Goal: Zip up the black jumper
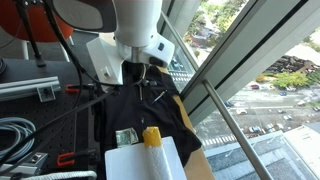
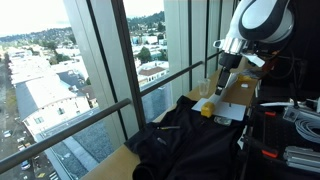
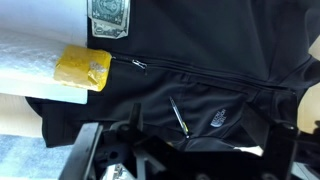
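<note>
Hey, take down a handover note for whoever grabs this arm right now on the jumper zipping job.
Gripper: open, holding nothing, hanging just above the black jumper.
Jumper: lies rumpled on the table beside the window in both exterior views. In the wrist view its zip line runs across the cloth, with a small pale pull at the end next to the yellow-taped end of the bubble-wrapped roll.
Done: gripper brought over the garment; pull not yet gripped.
Left: close on the pull and draw it along the zip. How far the zip is already shut cannot be told.
</note>
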